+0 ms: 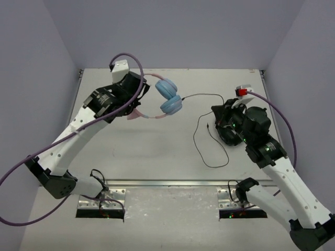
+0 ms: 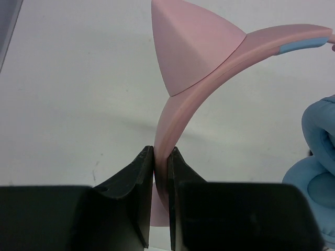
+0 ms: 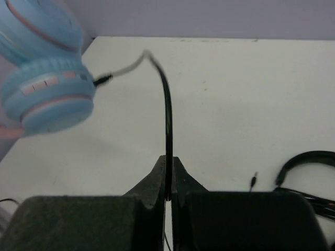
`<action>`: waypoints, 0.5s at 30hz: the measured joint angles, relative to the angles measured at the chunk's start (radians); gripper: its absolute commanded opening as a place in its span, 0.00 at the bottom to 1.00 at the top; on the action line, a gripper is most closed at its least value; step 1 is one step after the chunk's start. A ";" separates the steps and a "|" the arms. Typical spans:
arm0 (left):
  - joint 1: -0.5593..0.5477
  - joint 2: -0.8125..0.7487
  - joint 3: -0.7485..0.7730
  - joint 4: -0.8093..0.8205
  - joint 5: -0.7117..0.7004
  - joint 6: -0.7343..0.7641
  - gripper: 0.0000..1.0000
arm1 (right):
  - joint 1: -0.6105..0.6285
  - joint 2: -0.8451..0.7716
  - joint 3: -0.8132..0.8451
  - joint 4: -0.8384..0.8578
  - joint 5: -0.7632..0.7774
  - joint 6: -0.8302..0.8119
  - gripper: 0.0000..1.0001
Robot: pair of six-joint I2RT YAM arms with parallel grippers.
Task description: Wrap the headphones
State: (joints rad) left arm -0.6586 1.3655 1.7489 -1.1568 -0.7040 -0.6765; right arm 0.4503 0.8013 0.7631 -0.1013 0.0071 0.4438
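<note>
The headphones are held off the table at the back left, with light blue ear cups and a pink headband bearing a cat ear. My left gripper is shut on the headband, its jaws clamping the band. The thin black cable runs from the lower ear cup to my right gripper, which is shut on it. The rest of the cable lies in a loose loop on the table, its plug lying free.
The white table is enclosed by grey walls at the left, back and right. The curved black headband of a second pair of headphones shows at the right edge of the right wrist view. The arm bases stand at the near edge.
</note>
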 measured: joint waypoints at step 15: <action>-0.051 0.000 -0.424 0.381 0.436 0.354 0.00 | 0.000 0.055 0.462 -0.425 -0.053 -0.401 0.01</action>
State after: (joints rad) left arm -0.7101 1.3651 1.3251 -0.7757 -0.2676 -0.3222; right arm 0.4500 0.8558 1.2251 -0.5266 -0.0456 0.0429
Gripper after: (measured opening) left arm 0.106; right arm 0.014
